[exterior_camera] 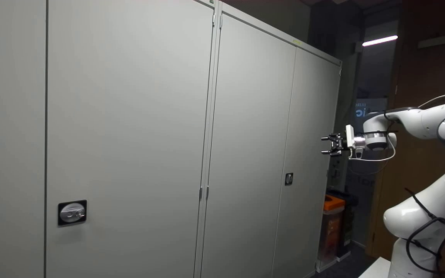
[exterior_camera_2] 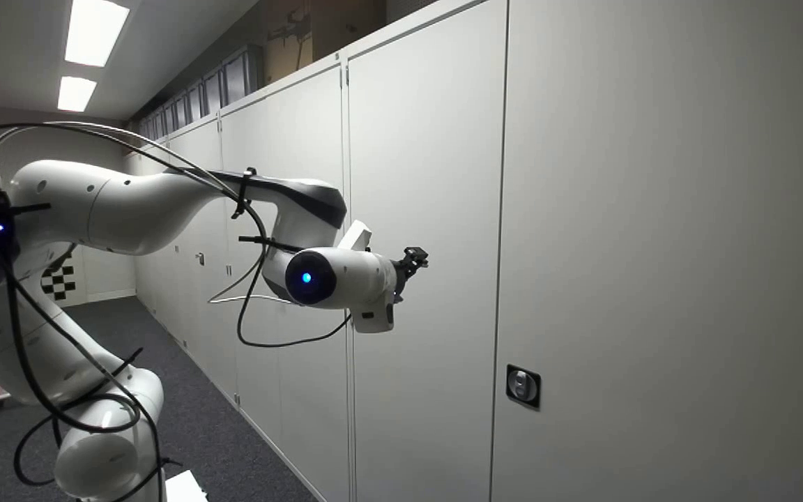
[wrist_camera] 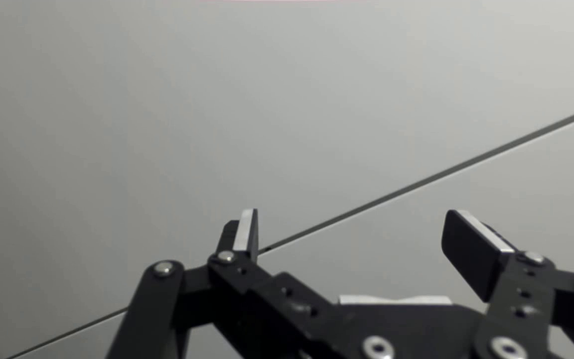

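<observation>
Wrist view — cabinet doors (wrist_camera: 307, 119) stand beyond parted fingers (wrist_camera: 470, 257).

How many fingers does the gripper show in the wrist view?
2. One finger stands left of the picture's middle, the other finger toward the right. The gripper is open, with a cabinet behind. Neither tip is hidden.

1 gripper (wrist_camera: 353, 214), 2 fingers (wrist_camera: 471, 252); in an exterior view, 4 cabinet doors (exterior_camera: 129, 116), 2 handles (exterior_camera: 72, 212)
</observation>
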Action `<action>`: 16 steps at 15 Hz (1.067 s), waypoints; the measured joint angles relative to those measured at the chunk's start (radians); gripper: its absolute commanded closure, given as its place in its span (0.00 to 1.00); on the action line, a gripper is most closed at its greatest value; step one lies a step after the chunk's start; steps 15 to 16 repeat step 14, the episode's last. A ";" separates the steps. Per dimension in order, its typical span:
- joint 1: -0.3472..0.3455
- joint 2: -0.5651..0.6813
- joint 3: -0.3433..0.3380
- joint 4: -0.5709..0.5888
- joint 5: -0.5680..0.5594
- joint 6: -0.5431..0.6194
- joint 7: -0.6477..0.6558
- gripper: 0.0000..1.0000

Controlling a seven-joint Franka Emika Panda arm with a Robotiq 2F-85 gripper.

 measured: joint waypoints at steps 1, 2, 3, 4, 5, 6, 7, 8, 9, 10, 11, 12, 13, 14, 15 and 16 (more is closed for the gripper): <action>-0.002 -0.014 0.001 -0.014 -0.035 -0.024 0.029 0.00; -0.005 -0.028 0.003 -0.029 -0.070 -0.051 0.052 0.00; -0.011 -0.044 0.006 -0.044 -0.104 -0.078 0.071 0.00; -0.018 -0.061 0.009 -0.057 -0.134 -0.105 0.084 0.00; -0.026 -0.076 0.012 -0.070 -0.159 -0.129 0.091 0.00; -0.032 -0.092 0.014 -0.080 -0.181 -0.149 0.092 0.00; -0.039 -0.106 0.016 -0.089 -0.200 -0.171 0.092 0.00; -0.043 -0.119 0.016 -0.095 -0.219 -0.190 0.090 0.00; -0.047 -0.129 0.017 -0.100 -0.230 -0.202 0.090 0.00; -0.049 -0.137 0.018 -0.104 -0.233 -0.206 0.090 0.00; -0.050 -0.142 0.018 -0.108 -0.235 -0.206 0.090 0.00; -0.050 -0.145 0.018 -0.110 -0.235 -0.206 0.089 0.00; -0.050 -0.145 0.019 -0.110 -0.235 -0.206 0.089 0.00; -0.050 -0.145 0.019 -0.110 -0.235 -0.206 0.089 0.00; -0.050 -0.145 0.019 -0.110 -0.235 -0.206 0.089 0.00; -0.050 -0.145 0.019 -0.110 -0.235 -0.206 0.089 0.00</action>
